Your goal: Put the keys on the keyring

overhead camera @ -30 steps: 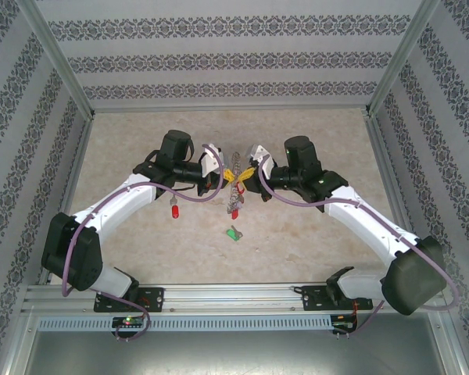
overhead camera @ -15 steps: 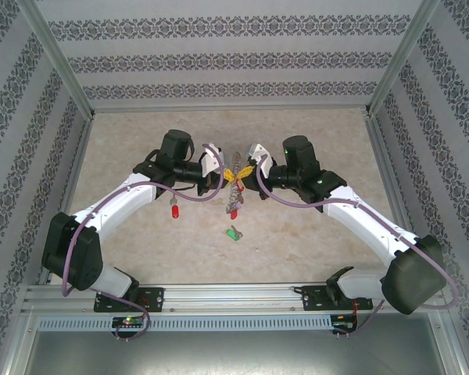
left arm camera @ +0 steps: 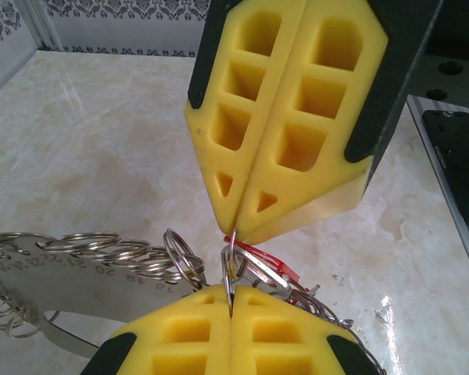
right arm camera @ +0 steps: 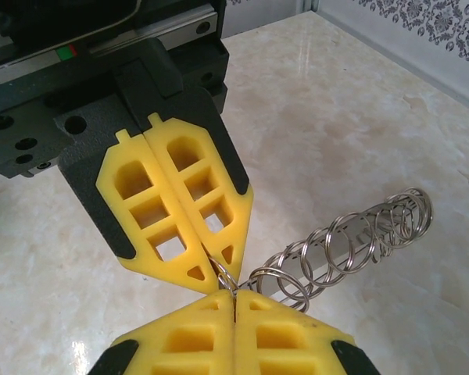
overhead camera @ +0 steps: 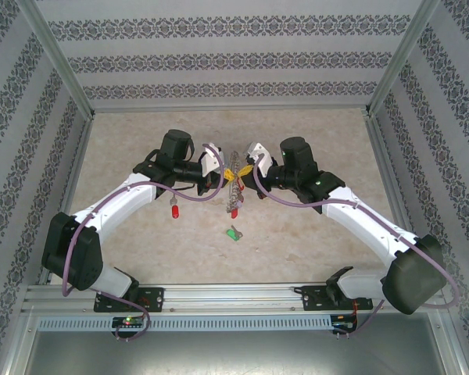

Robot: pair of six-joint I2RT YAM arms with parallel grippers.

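**1. Status.** The left end effector point(overhead camera: 222, 179) and the right end effector point(overhead camera: 247, 175) meet tip to tip above the middle of the bench point(overhead camera: 313, 133). Both are nearly closed. Each pinches the thin wire of the keyring point(overhead camera: 234, 186), which hangs between them. In the left wrist view the wire runs straight from one pair of yellow pads point(left arm camera: 180, 336) into the other, with a red tag point(left arm camera: 264, 263) just beside the pinch point. The small rings point(right arm camera: 352, 238) trail off to both sides of the grip.

**2. Parts.** One red key point(overhead camera: 174, 212) lies loose on the bench, left of the keyring and nearer the bases. A second red piece point(overhead camera: 234, 211) shows at the low end of the hanging rings. Whether it is threaded on cannot be told. A green tag point(overhead camera: 233, 233) lies nearer again and is not part of the job.

**3. Procedure (judgement).** The step in hand appears to be steadying the keyring in a two-point pinch ahead of threading.
- Keep one end effector clamped so the keyring neither drops nor swings.
- Open the other only once the first carries the wire alone.
- Send the left one for the loose key, since it is closer to it.
- Take the key by its tag, leaving its loop free.
- Do not pull the two tips apart, because the wire is thin and may slip or bend.
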